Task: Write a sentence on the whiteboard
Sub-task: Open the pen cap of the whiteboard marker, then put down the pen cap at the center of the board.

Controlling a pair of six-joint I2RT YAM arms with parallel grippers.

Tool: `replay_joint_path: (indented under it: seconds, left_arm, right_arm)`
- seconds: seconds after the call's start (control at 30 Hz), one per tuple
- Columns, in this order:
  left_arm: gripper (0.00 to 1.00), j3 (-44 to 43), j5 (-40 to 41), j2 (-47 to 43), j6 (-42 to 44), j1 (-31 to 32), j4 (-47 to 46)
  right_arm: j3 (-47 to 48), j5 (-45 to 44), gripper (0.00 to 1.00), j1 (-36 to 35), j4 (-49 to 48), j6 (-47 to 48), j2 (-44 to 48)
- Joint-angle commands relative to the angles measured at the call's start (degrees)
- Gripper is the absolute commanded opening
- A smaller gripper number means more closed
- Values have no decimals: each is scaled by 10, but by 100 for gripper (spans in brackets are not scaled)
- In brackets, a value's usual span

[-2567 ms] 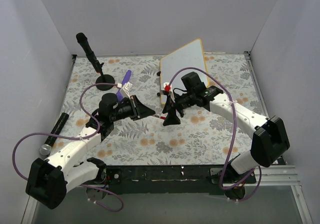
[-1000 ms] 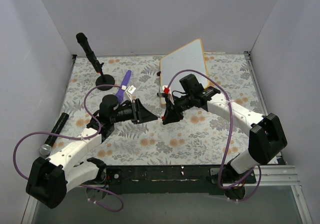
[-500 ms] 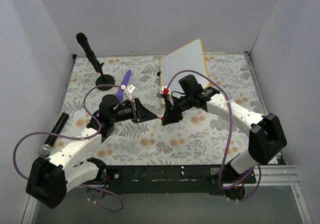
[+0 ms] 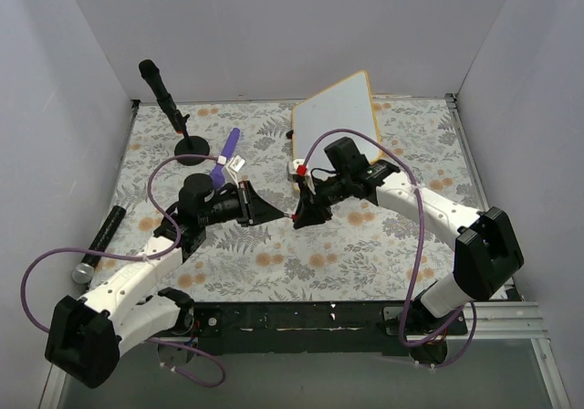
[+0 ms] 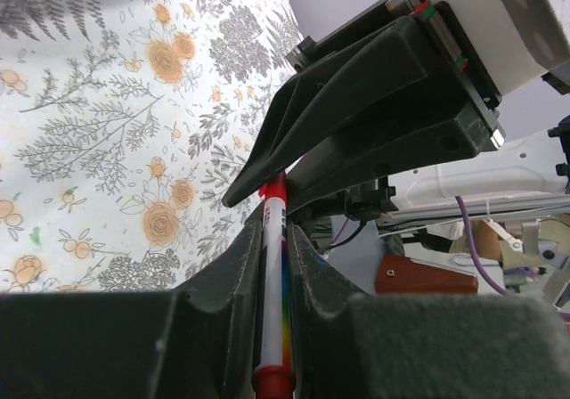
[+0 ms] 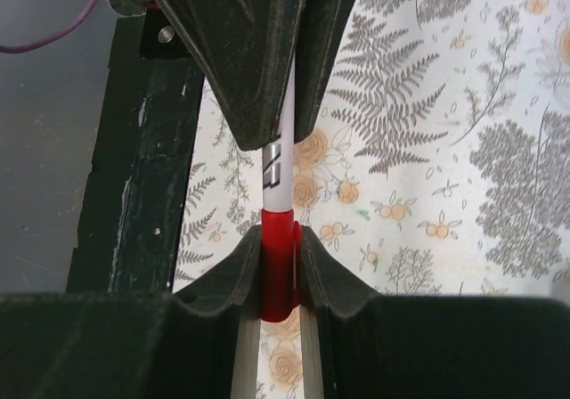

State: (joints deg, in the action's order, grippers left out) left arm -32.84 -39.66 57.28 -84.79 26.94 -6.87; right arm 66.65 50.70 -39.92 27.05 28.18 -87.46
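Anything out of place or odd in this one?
Nothing damaged or spilled. The whiteboard stands askew at the back, no writing visible. One marker is clamped at both ends: left gripper on the barrel, right gripper on its red cap.

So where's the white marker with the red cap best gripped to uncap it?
Take the white barrel from the left, red cap from the right: the slim marker spans the gap between the left gripper and right gripper, which pinch exactly those parts.
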Motion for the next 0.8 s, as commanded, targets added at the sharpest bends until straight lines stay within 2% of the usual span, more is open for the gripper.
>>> replay_joint_path:
  seconds: [0.0,0.03,0.13,0.33,0.5,0.6,0.63,0.7,0.73,0.77]
  left_arm:
    - [0,-37,29,-64,69,-49,81]
    - [0,-38,14,-69,74,-90,85]
    - [0,-35,-45,-79,96,-155,100]
    - [0,-50,-26,-68,172,-164,128]
    - [0,-49,39,-81,252,-165,135]
    - [0,-36,66,-97,276,-164,127]
    - [0,-29,77,-108,278,-164,121]
    - [0,-17,82,-121,278,-164,103]
    - [0,-12,87,-126,278,-165,100]
    - [0,-9,90,-135,279,-165,97]
  right_arm:
    - [-46,-17,1,10,22,60,26]
    - [-59,-19,1,13,22,71,34]
    - [-123,-32,1,37,9,85,54]
    - [-219,-100,1,74,-48,87,63]
    - [-240,-204,3,89,-83,49,31]
    - [-231,-227,15,113,-83,42,21]
    - [-230,-227,28,118,-82,40,20]
    - [-222,-226,41,128,-67,46,21]
    - [-217,-220,53,131,-55,59,26]
    - [-203,-211,61,142,-47,64,31]
